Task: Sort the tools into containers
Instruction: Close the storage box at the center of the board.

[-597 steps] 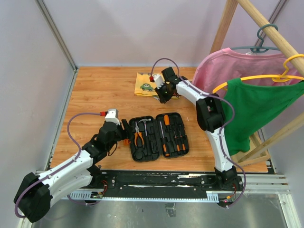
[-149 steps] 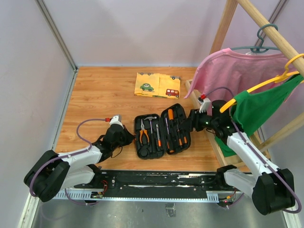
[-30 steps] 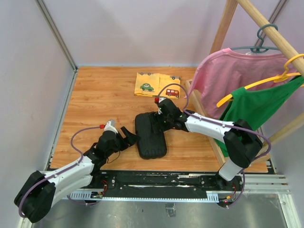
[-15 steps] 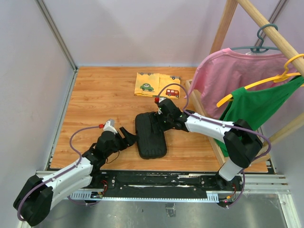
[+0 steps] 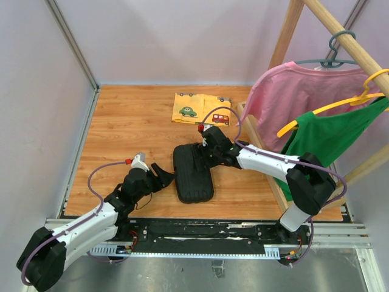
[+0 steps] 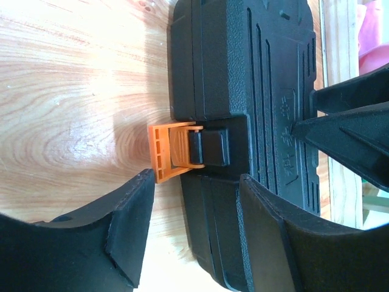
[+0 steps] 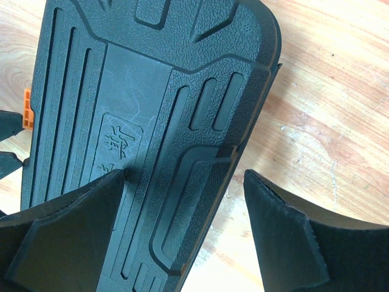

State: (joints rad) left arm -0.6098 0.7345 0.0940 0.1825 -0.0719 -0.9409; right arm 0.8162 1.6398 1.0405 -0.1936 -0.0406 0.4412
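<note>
The black ribbed tool case [image 5: 193, 173] lies shut on the wooden table, so the tools are hidden inside it. Its orange latch [image 6: 173, 149] sticks out unfastened at the case's left edge. My left gripper [image 5: 163, 174] is open and straddles that edge just beside the latch [image 6: 193, 182]: one finger over the lid, the other above the table. My right gripper [image 5: 211, 155] is open at the case's far right side [image 7: 185, 176]. One of its fingers rests on the lid [image 7: 140, 79] and the other hangs over the wood beyond the edge.
A yellow cloth printed with cars [image 5: 202, 108] lies at the back of the table. A wooden clothes rack base [image 5: 262, 167] runs along the right, with a pink shirt [image 5: 298, 91] and a green shirt [image 5: 328, 137] hanging above it. Walls stand at the left and the back.
The case, open five seconds ago, has been shut for the last second. My left gripper has crept toward the latch edge and its jaws have narrowed. The right arm has held still for the last second.
</note>
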